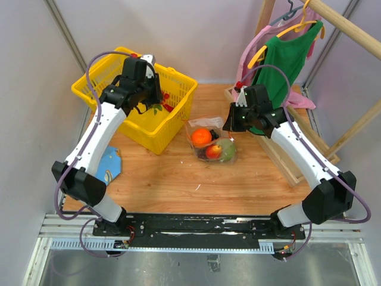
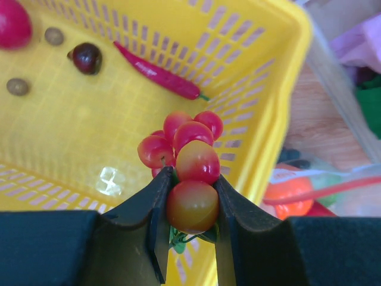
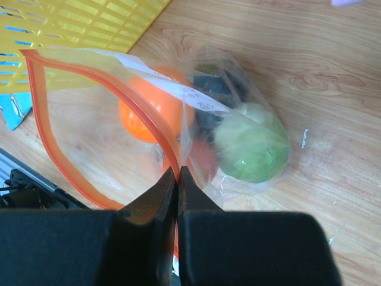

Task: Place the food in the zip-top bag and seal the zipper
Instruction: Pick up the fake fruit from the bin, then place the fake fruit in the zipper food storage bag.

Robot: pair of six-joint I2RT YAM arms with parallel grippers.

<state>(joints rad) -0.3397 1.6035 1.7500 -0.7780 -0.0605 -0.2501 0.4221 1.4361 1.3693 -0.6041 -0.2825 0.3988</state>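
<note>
The zip-top bag [image 1: 209,127] lies mid-table with its mouth held open. Inside are an orange [image 3: 140,116], a light-green ball [image 3: 250,143], a red fruit [image 3: 203,159] and dark grapes [image 3: 217,89]. My right gripper [image 3: 178,173] is shut on the red-orange zipper [image 3: 65,77] strip at the bag's mouth. My left gripper [image 2: 191,208] hangs over the yellow basket [image 2: 89,137], shut on a bunch of red-yellow cherries [image 2: 191,164]. In the top view the left gripper [image 1: 156,101] is above the basket's right part and the right gripper [image 1: 233,122] is at the bag's right edge.
The basket [image 1: 101,77] stands at the back left and holds a red chili [image 2: 158,72], a dark round fruit [image 2: 87,58] and small nuts. A blue cloth [image 1: 110,164] lies at the left. A green shirt [image 1: 286,56] hangs on a rack over a wooden tray [image 1: 292,161] at the right.
</note>
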